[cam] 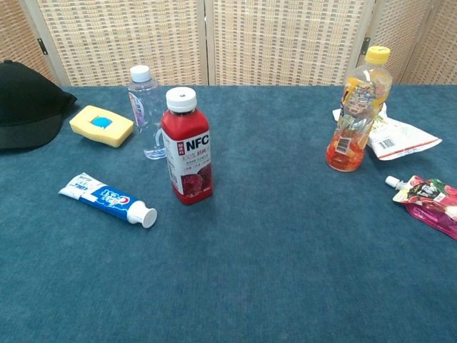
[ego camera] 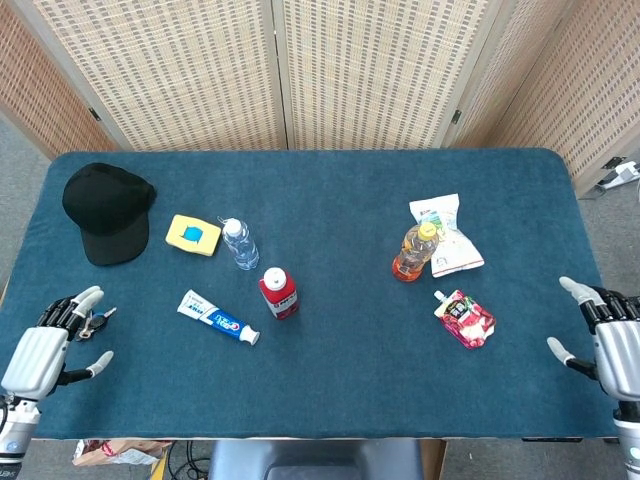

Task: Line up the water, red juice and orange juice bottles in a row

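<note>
My left hand [ego camera: 45,345] and right hand [ego camera: 612,345] hover spread and empty; clear water bottle [ego camera: 240,243], red juice bottle [ego camera: 278,292], orange juice bottle [ego camera: 414,251] stand upright.

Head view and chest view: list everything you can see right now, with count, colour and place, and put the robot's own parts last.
water bottle: 1, clear with white cap, upright, left of centre, beside the sponge
red juice bottle: 1, red with white cap, upright, nearer than the water bottle
orange juice bottle: 1, orange with yellow cap, upright, right of centre
toothpaste tube: 1, white and blue, lying left of the red juice bottle
sponge: 1, yellow with blue patch, left
cap: 1, black, far left
keys: 1 bunch, dark, near left edge
snack bag: 1, white, behind the orange juice bottle
drink pouch: 1, red, right front
table: 1, blue cloth
left hand: 1, silver, front left, empty
right hand: 1, silver, front right, empty
</note>
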`<state>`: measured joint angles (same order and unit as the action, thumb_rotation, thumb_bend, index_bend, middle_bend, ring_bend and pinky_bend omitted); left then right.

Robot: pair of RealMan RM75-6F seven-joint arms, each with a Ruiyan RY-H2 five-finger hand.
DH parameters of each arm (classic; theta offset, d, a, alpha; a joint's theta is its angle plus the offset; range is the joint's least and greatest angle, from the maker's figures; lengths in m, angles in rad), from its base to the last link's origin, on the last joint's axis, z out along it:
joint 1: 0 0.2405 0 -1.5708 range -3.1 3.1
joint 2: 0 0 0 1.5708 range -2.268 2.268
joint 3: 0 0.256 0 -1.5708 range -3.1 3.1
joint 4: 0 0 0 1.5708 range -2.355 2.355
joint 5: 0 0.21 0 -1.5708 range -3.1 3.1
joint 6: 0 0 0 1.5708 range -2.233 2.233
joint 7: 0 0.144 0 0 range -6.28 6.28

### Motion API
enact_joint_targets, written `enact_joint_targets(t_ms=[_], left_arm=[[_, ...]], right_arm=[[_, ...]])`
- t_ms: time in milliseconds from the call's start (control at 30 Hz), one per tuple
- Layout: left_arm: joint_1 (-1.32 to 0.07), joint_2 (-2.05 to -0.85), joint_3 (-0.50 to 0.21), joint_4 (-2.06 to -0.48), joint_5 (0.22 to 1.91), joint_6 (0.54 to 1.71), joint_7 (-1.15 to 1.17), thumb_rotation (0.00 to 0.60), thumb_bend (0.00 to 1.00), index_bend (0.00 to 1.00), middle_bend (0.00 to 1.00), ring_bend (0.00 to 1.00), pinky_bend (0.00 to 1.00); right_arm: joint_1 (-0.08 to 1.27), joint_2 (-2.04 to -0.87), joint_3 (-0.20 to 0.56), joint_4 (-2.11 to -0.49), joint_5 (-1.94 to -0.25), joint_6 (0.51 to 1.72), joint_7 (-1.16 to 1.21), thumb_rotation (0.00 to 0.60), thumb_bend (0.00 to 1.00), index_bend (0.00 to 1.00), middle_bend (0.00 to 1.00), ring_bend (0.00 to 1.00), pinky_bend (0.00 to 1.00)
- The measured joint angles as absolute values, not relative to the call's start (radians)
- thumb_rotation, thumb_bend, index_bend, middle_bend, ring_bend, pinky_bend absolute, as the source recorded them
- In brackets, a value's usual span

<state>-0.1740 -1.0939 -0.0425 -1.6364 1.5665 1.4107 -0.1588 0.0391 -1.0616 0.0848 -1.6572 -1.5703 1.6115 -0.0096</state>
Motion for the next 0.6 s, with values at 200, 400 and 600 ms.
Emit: enact_joint_targets(t_ms=[200, 400, 600], left_arm=[[-0.246, -1.097, -0.047, -1.621, 1.591, 1.328, -0.371, 0.6, 0.2, 0.18, 0.1, 0.12, 0.12], [-0.329, -1.122, -0.051, -1.595, 1.628, 1.259, -0.486, 0.6, 0.2, 0.18, 0.1, 0.16, 0.24], [-0.418, -1.16, -0.057, -1.571, 1.646, 1.181, -0.67, 0.6, 0.2, 0.17, 0.1, 0.17, 0.28]], right_arm=[[0.035, -1.067, 0.086, -1.649, -1.581, 1.623, -0.004, 0.6, 0.19, 0.2, 0.26, 0.22, 0.26], [0.031, -1.075, 0.095, -1.64, -1.594, 1.655, -0.011, 0.6, 0.2, 0.2, 0.26, 0.22, 0.26], [0.026, -1.079, 0.097, -1.634, -1.599, 1.667, -0.027, 0.6, 0.2, 0.2, 0.26, 0.22, 0.26]])
